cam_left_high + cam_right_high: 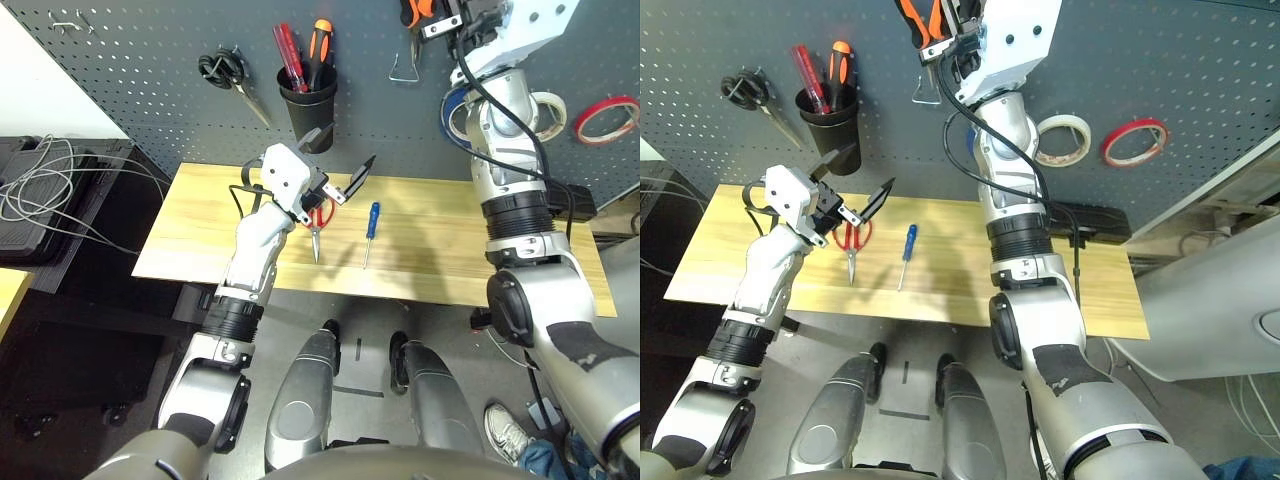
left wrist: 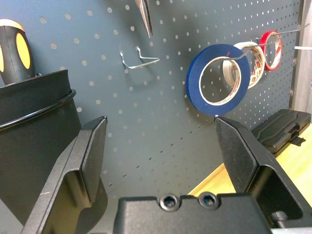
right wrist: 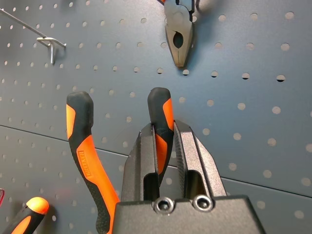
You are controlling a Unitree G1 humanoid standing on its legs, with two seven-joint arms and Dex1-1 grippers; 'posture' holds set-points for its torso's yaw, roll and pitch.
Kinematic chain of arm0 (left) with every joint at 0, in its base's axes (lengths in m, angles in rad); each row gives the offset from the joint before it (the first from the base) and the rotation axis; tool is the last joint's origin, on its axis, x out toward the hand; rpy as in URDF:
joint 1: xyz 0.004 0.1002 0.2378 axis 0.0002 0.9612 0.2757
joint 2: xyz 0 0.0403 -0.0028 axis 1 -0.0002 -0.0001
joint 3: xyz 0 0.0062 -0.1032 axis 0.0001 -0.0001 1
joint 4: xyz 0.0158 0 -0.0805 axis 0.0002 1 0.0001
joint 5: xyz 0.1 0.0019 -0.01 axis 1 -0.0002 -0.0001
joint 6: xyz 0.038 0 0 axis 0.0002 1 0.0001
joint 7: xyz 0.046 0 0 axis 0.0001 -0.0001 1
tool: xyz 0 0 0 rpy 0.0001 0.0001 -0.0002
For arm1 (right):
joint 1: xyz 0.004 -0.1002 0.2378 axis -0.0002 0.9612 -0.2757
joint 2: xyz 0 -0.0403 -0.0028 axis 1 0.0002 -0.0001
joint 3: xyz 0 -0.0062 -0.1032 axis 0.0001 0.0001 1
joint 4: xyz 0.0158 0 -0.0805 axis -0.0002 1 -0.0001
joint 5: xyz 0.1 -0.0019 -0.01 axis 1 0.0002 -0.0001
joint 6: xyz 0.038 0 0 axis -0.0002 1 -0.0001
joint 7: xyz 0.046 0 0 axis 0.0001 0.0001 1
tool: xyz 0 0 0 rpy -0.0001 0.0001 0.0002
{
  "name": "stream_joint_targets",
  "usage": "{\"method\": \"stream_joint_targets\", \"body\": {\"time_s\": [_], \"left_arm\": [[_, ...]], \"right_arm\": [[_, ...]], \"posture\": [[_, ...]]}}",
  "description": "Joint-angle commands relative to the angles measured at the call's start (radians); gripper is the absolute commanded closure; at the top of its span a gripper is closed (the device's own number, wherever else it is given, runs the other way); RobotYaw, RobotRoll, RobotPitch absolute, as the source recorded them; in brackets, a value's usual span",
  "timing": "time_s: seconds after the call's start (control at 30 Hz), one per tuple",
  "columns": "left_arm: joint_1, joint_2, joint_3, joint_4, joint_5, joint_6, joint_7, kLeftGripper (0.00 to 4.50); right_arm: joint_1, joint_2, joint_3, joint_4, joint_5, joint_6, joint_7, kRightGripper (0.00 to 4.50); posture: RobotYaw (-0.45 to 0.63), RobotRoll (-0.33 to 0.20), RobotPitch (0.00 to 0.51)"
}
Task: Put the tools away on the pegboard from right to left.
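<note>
High against the pegboard [image 1: 150, 60], the right end effector [image 3: 165, 131] pinches one handle of the pliers [image 3: 90, 151]. Over the bench [image 1: 430, 260], the left end effector [image 1: 340, 175] is spread, near the red scissors [image 1: 317, 222] and screwdriver [image 1: 371, 228]. Blue tape [image 2: 214, 80] hangs on a hook.

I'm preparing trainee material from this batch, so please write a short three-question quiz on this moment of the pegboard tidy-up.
1. True or false: the blue tape roll already hangs on the pegboard.
2. What is the right tool shut on? A) a hammer B) the orange-and-black pliers C) a wrench
3. Fill in: the blue-handled screwdriver and the red-handled scissors lie on the ____.

Key: 1 true; 2 B; 3 table.
</note>
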Motion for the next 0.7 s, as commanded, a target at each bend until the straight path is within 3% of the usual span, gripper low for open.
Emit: {"method": "stream_joint_targets", "body": {"time_s": [0.03,0.7], "left_arm": [[0.010,-0.004,-0.003,-0.009,0.010,0.002,0.000,0.00],[0.024,0.003,-0.004,-0.022,0.016,0.007,0.007,0.00]], "right_arm": [[-0.020,0.010,-0.014,0.050,-0.002,-0.052,-0.029,4.20],[-0.102,0.027,0.000,0.350,-0.058,-0.256,-0.108,4.20]], "posture": [[0.14,0.000,0.255],[0.16,0.000,0.259]]}}
